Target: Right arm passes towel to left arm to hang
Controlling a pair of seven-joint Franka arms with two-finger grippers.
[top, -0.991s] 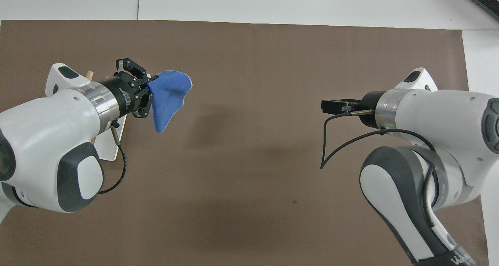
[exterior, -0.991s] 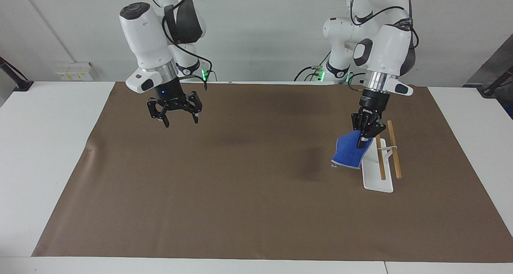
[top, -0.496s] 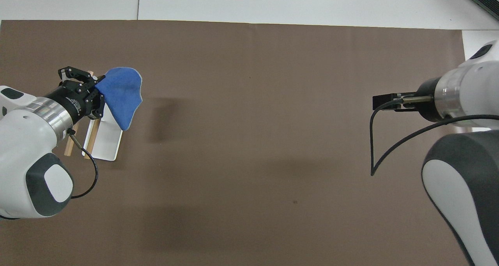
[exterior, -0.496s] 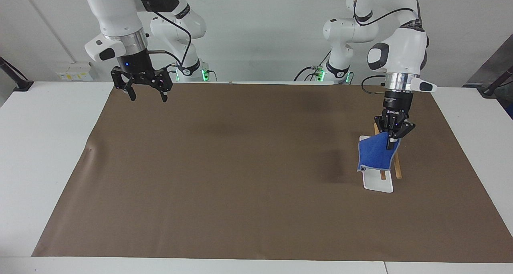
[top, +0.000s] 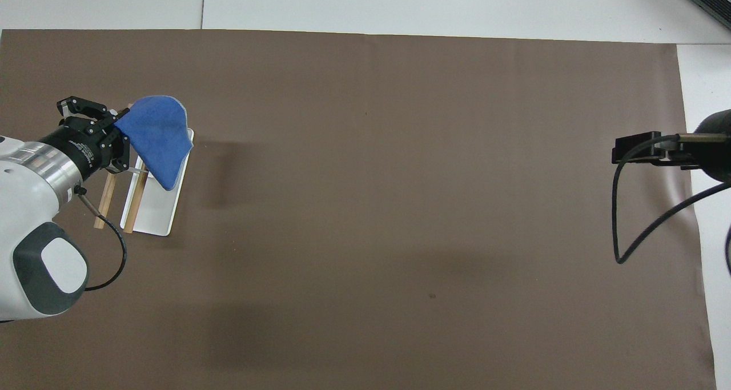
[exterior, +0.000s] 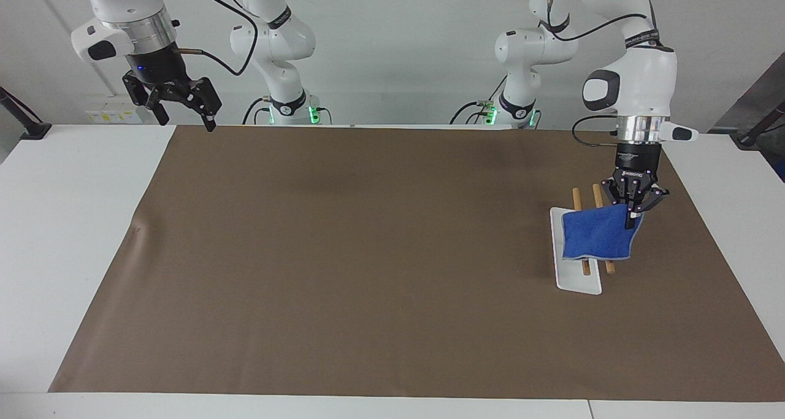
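The left gripper [exterior: 630,218] is shut on one corner of the blue towel [exterior: 596,240] and holds it over the rack. The towel hangs down flat and covers the middle of the rack's two wooden rods [exterior: 577,196]. I cannot tell whether it rests on them. In the overhead view the left gripper [top: 114,134] holds the towel [top: 157,132] over the rods [top: 105,205]. The right gripper [exterior: 187,122], with its blue light, is open and empty, raised high over the mat's corner at the right arm's end. It also shows in the overhead view [top: 619,150].
The rack has a white base plate [exterior: 576,282] on the brown mat [exterior: 368,253], at the left arm's end; it also shows in the overhead view [top: 151,216]. A black cable [top: 619,230] loops from the right wrist.
The left gripper carried the towel sideways toward the left arm's end, until it hung over the rack's rods. The right gripper rose and drew back toward its own end of the table.
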